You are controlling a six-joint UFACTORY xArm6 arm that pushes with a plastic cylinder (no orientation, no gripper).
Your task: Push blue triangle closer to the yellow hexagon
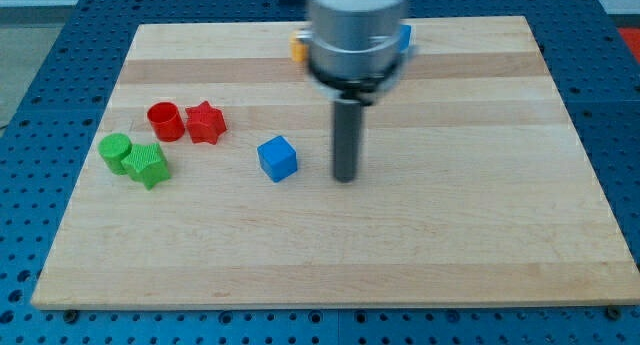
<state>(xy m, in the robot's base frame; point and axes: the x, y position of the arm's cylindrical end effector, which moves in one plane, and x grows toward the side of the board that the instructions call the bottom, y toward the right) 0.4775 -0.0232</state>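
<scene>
My tip (345,177) rests on the board near the middle, just to the right of a blue cube (277,158). The arm's grey body hides only a narrow part at the view's top middle. A small bit of a blue block (405,38) shows at the arm's right edge; its shape cannot be made out. A small bit of a yellow block (298,49) shows at the arm's left edge, its shape also hidden. Both lie near the board's top edge, well above my tip.
At the view's left stand a red cylinder (164,120), a red star (205,122), a green cylinder (116,152) and a green star (148,165), close together. The wooden board (480,215) lies on a blue perforated table.
</scene>
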